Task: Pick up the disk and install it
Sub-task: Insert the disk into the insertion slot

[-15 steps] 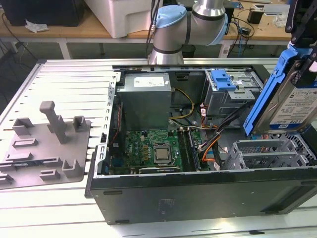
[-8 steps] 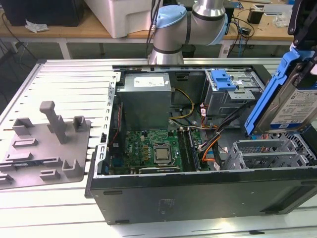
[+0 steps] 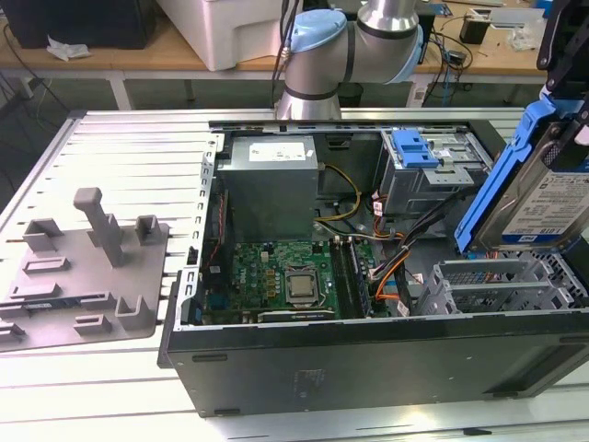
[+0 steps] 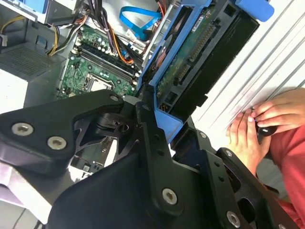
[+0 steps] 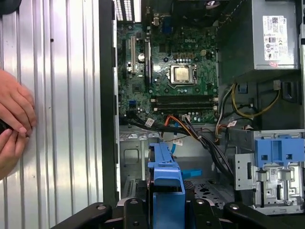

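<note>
Above the open computer case (image 3: 368, 368), at the exterior view's right, tilted disk (image 3: 543, 198) pinched in the end effector (image 4: 164, 119).

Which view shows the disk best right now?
The exterior view: the disk shows its labelled face and blue carrier, tilted over the open computer case. The second wrist view shows its circuit-board side; the first wrist view, the carrier's end edge-on.

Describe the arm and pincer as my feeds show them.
The arm is silver-grey tubing with rounded light-blue joint caps. In the second wrist view, the pincer is matt black: flat hinged link plates with rounded corners, fastened by silver screw heads.
</note>
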### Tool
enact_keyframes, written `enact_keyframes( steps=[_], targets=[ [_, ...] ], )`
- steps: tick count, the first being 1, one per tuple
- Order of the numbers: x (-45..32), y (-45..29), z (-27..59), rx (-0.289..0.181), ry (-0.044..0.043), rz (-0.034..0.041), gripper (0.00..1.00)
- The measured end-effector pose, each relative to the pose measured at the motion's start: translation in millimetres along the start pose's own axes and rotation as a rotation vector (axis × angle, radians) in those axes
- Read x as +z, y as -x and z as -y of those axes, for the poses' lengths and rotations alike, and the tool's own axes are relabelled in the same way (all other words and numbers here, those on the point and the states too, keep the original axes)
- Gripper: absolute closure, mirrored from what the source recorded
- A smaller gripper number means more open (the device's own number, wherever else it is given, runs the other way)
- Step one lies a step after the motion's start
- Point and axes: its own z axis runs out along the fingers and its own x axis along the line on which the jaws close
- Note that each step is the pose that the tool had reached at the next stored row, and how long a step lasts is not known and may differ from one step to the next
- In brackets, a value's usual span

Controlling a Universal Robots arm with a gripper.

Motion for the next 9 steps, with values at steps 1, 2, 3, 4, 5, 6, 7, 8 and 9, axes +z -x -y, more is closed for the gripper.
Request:
enact_keyframes(
  steps=[1,2,3,4,5,6,7,8,9],
  targets=[
    [0.8,-0.1,0.0,0.005,-0.0002,0.0002,0.64],
    [1.2,-0.1,-0.1,0.005,-0.0001,0.0003,0.64],
    [1.6,-0.1,-0.3,0.006,-0.0002,0.0005,0.64],
    [2.0,0.1,-1.0,0.006,-0.0003,0.0003,0.64],
    [2.5,0.2,-1.6,0.004,-0.0003,0.0004,0.64],
    [2.7,0.2,-1.7,0.002,-0.0003,0.0003,0.64],
    [2.8,0.3,-1.8,-0.001,-0.0003,0.0001,0.64],
    [2.9,0.3,-1.9,-0.006,0.0000,-0.0002,0.64],
    [3.0,0.3,-2.0,-0.011,0.0001,-0.0002,0.64]
  ],
)
